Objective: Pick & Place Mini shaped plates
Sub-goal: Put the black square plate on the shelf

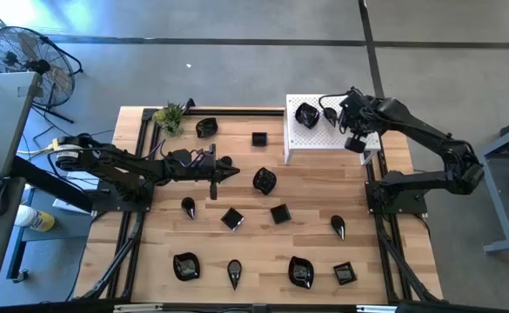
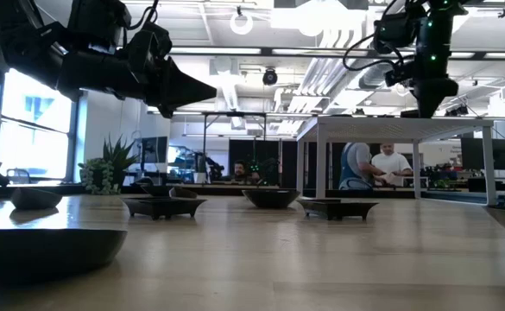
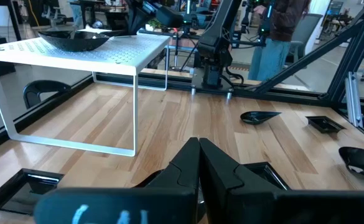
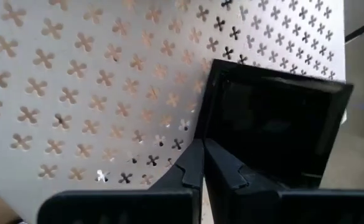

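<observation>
Starting at your left, the small green plant (image 1: 169, 116) stood at the far corner of the wooden table (image 1: 315, 187). Your left gripper (image 1: 234, 170) hung above the boards toward the middle of the table, its fingers clenched together with nothing between them. Around and beyond it the mini shaped plates lay scattered on the wood: a wavy-edged plate (image 1: 206, 128) beside the plant, a teardrop plate (image 1: 189, 207) and a tilted square plate (image 1: 232, 218) nearer you, a rounded plate (image 1: 264, 180) just past the left fingertips, and a near row ending in a small square plate (image 1: 345, 275).

Further right, the white perforated platform (image 1: 299, 143) carried a wavy-edged dish (image 1: 306, 115). Your right gripper (image 4: 200, 148) was over that platform, fingers pressed shut, their tips at the rim of a square black plate (image 4: 275, 124) that sat on the perforated top. You could not tell whether the rim was pinched between them.
</observation>
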Motion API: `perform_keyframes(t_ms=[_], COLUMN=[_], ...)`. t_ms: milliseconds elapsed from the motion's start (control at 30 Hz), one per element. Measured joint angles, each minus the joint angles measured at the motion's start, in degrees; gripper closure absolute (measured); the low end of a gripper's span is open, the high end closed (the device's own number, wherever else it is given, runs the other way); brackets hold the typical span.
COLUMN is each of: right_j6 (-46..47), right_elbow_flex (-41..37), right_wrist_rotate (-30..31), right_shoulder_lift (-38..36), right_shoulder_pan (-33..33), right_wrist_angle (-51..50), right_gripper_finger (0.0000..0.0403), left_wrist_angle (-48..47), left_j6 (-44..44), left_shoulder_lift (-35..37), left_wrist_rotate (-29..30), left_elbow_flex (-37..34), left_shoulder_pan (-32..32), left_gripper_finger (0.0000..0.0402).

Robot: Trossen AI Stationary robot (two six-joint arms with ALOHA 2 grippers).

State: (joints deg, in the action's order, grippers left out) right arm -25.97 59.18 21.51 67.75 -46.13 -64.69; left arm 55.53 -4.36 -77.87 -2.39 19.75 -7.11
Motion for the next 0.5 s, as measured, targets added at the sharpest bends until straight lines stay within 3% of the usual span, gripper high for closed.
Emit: perform_keyframes(t_ms=[300, 500], right_j6=[-0.73, 10.71], right_elbow_flex=[0.0, 0.0], right_wrist_rotate=[1.1, 0.49], right_shoulder_lift=[-3.27, -7.43], right_shoulder_pan=[0.02, 0.02], right_wrist_angle=[-0.17, 0.58], right_gripper_finger=[0.0383, 0.0347], left_wrist_angle=[0.0, 0.02], left_j6=[0.1, 0.2], left_shoulder_lift=[0.0, 0.0], left_wrist_rotate=[0.02, 0.04], left_elbow_flex=[0.0, 0.0], left_shoulder_pan=[0.01, 0.0], left_gripper_finger=[0.0401, 0.0401])
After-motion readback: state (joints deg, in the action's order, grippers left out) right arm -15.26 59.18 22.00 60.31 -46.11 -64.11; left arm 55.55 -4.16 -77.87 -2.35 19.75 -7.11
